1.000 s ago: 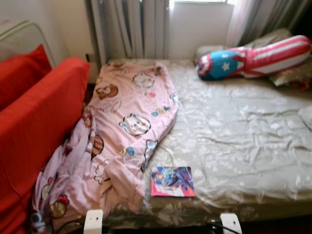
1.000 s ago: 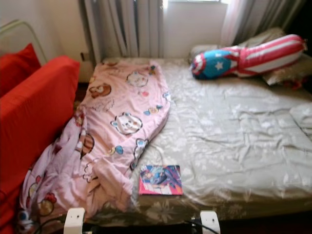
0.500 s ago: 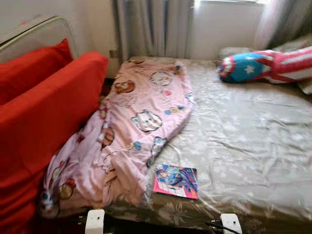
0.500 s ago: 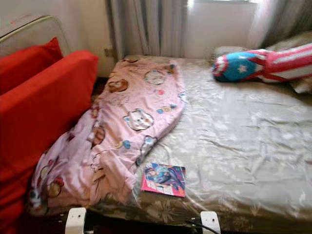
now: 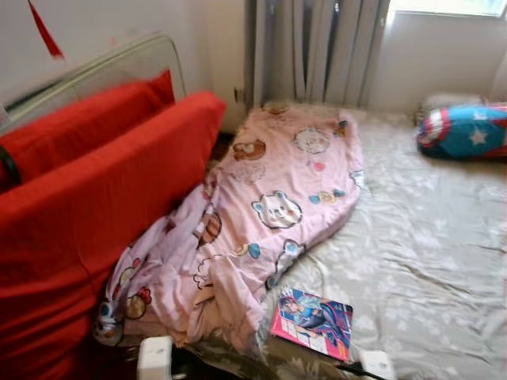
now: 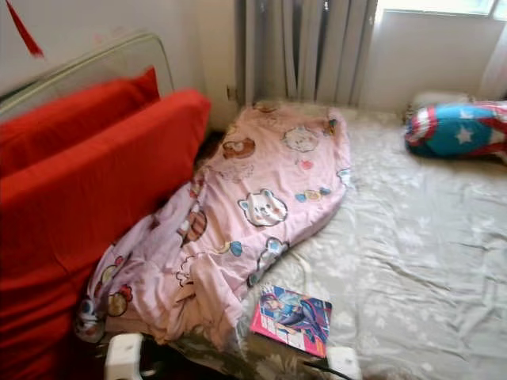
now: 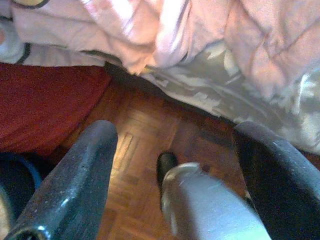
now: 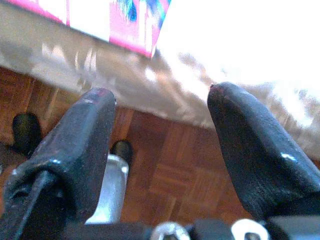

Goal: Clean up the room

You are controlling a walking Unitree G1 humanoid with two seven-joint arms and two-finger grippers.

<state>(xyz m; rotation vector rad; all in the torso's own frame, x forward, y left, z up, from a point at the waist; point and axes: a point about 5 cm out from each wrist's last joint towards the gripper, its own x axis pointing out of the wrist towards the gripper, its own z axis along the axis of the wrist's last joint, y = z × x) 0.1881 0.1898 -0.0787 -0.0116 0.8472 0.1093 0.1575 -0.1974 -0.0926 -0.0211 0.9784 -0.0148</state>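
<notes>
Robot stands at the foot of the bed [image 5: 428, 237], both arms low and idle, so nothing is picked up yet.

- Left gripper [image 7: 175, 175]: fingers spread, empty, hanging over the wood floor [image 7: 145, 145] just off the bed edge.
- Right gripper [image 8: 162, 145]: fingers spread, empty, also over the floor, with the book's corner just beyond its tips.
- Pink blanket [image 5: 269, 206]: bunched along the bed's left side, lower end spilling off the edge next to the red sofa [image 5: 87, 214]. Looks dumped, not folded.
- Book [image 5: 313, 323]: flat at the near edge of the bed, just beside the blanket's hem.
- Striped bolster pillow [image 5: 463, 131]: far right by the window.

Judgement: the book is the nearest target for the right gripper. 2 items clearly need tidying: book and blanket.
</notes>
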